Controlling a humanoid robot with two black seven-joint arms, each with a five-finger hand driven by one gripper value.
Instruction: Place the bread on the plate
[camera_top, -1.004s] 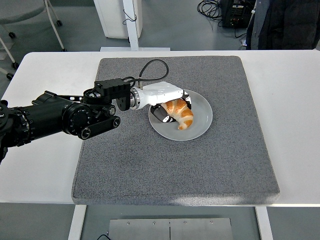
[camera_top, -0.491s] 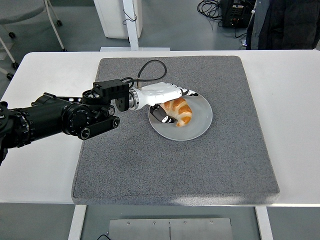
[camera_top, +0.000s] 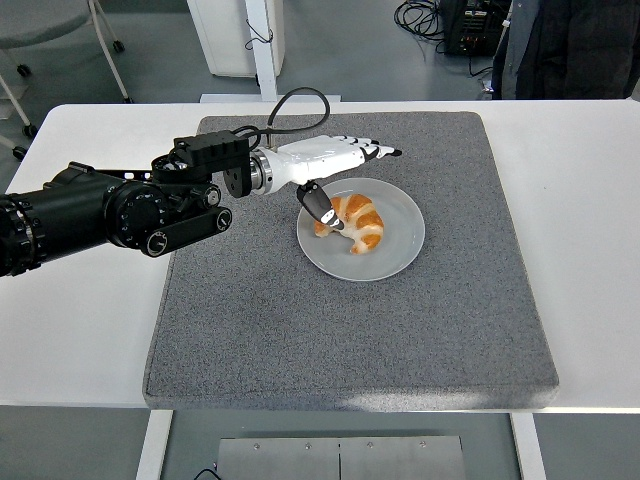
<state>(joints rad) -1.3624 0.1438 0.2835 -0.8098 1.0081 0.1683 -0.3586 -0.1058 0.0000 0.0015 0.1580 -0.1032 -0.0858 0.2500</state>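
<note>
Left arm (camera_top: 110, 210): black, enters from the left edge at about 9 o'clock and reaches across the white table (camera_top: 80, 300) onto the grey mat (camera_top: 350, 330). A black cable (camera_top: 290, 110) loops up from the wrist area toward 12 o'clock.

Left hand (camera_top: 325, 160): white shell with dark fingertips, positioned over the mat just off the plate's rim at roughly 11 o'clock of the plate. Fingers (camera_top: 385, 152) are extended and spread, pointing toward 3 o'clock; they grasp nothing. The thumb (camera_top: 316, 203) hangs down toward 6 o'clock, its dark tip over the plate's left portion, right beside the bread's left end; whether it touches the bread cannot be determined.

Plate (camera_top: 400, 250): round, grey, lying flat on the mat slightly above the mat's centre.

Bread (camera_top: 355, 220): a golden-brown croissant, lying on the plate, in its upper-left to central part. It curves from about 9 o'clock round to 6 o'clock of the plate's middle. It is free of the fingers.

Right arm: not seen.

At 1 o'clock of the scene, beyond the table's far edge, dark clothing (camera_top: 570, 50) is partly in view, next to black equipment with cables on the floor (camera_top: 440, 20).
</note>
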